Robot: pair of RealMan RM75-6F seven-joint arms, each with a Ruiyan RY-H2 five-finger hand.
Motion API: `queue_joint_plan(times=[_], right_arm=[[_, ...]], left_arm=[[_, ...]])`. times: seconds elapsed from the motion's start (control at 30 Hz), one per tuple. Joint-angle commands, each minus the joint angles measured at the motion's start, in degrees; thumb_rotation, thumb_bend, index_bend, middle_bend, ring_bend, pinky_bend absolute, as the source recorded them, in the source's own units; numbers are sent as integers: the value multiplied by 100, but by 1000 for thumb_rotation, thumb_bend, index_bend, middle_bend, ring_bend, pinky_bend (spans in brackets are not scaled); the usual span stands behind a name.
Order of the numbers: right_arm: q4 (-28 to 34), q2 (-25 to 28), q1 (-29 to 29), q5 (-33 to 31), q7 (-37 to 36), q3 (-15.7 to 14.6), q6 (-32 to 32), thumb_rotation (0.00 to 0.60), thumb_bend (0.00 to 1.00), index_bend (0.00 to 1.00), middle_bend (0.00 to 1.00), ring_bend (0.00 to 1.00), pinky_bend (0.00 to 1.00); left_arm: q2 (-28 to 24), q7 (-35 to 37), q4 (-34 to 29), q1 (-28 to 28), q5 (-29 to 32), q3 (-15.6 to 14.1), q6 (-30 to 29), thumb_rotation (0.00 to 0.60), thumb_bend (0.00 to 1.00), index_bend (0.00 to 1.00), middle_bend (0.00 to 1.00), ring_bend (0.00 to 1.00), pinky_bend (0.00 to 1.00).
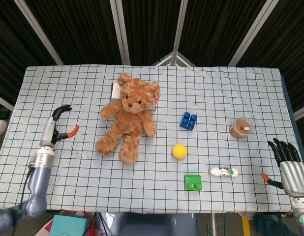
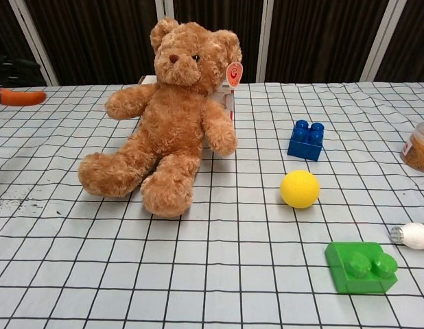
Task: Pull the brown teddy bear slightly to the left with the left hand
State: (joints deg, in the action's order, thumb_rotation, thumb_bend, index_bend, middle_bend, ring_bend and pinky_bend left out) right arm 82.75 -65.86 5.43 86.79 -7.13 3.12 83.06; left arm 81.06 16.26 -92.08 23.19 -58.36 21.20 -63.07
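Note:
The brown teddy bear [image 1: 129, 117] sits upright on the checked tablecloth, left of centre, leaning on a white box behind it; the chest view shows the bear [image 2: 169, 116] with a round tag at its ear. My left hand [image 1: 57, 127] hovers well to the bear's left, fingers apart and holding nothing; only its orange-tipped thumb and dark fingers [image 2: 14, 86] show at the chest view's left edge. My right hand [image 1: 288, 161] hangs off the table's right front corner, fingers spread, empty.
A blue brick [image 1: 188, 120], a yellow ball [image 1: 179, 151], a green brick [image 1: 193, 182], a small white bottle [image 1: 224, 171] and a tub of brown stuff [image 1: 241, 128] lie to the bear's right. A white box [image 2: 222, 103] stands behind the bear.

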Motion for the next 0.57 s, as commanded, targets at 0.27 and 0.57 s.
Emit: queue_joint_plan(times=[0.27, 0.57], right_arm=[[-2, -49, -15, 29, 172, 16, 97, 600, 208, 0, 17, 29, 0], [24, -96, 18, 25, 328, 54, 112, 600, 208, 0, 17, 29, 0]], left_arm=[[-1007, -1634, 51, -1261, -1436, -1361, -1622, 600, 418, 241, 150, 0, 62], [-1232, -1519, 276, -1340, -1769, -1500, -1711, 600, 417, 240, 131, 0, 62]])
